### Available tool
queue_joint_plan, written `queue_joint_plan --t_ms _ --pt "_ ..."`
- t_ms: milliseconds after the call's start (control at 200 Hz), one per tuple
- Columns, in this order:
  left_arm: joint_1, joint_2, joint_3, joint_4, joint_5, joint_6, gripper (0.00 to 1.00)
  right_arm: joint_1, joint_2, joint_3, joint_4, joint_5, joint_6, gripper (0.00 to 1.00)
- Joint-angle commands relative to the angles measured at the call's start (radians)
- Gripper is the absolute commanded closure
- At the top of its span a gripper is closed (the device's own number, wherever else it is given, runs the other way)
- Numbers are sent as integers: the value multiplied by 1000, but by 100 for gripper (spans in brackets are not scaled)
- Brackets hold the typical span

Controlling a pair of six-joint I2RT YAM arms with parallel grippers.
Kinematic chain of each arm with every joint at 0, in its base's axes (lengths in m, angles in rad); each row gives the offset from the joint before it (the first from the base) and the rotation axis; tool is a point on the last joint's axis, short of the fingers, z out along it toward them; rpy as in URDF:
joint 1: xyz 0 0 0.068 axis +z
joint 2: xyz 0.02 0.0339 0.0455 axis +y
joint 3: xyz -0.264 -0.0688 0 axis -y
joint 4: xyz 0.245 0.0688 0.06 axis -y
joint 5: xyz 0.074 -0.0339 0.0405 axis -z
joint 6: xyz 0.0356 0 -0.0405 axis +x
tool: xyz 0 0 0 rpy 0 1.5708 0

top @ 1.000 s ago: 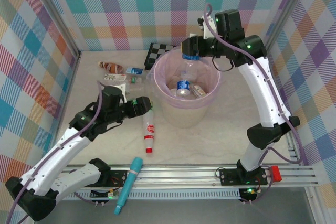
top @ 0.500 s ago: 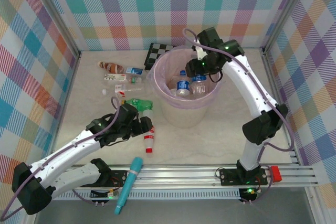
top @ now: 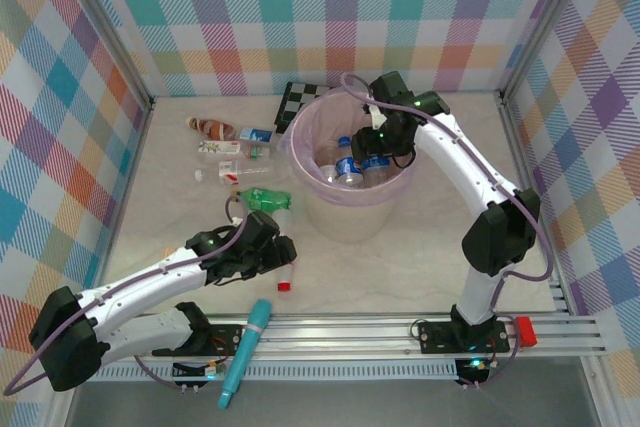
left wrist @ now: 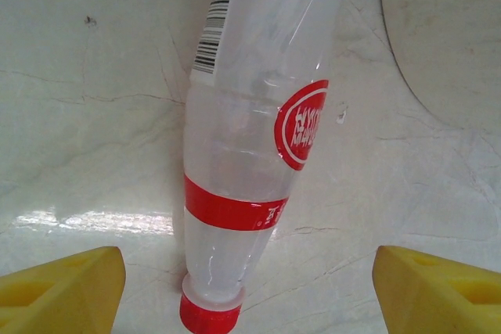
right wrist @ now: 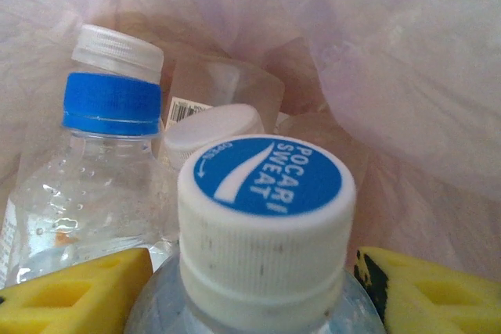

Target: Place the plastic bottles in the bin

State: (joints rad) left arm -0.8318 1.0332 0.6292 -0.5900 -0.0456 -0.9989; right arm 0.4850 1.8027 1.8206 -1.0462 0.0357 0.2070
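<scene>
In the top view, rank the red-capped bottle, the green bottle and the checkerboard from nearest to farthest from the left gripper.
1. Red-capped bottle: lying on the table right at the left gripper, between its open fingers.
2. Green bottle: a little farther back, by the near-left side of the bin.
3. Checkerboard: far back, behind the bin.

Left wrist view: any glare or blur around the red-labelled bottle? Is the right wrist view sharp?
Left wrist: the red-labelled bottle is sharp; a glare streak on the table left of it. Right wrist: the Pocari Sweat cap is crisp, the bin liner behind it soft.
</scene>
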Motion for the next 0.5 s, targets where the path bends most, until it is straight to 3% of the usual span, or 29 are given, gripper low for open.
queue_joint_plan --t_ms 0,215,495 --pt "-26 21 -26 16 10 -26 18 9 43 -54 33 -4 23 27" --pt "-41 69 -31 35 25 -17 17 9 4 -12 -1 -39 20 11" --pt "-44 130 -35 80 29 8 17 8 -139 124 -65 -169 21 4"
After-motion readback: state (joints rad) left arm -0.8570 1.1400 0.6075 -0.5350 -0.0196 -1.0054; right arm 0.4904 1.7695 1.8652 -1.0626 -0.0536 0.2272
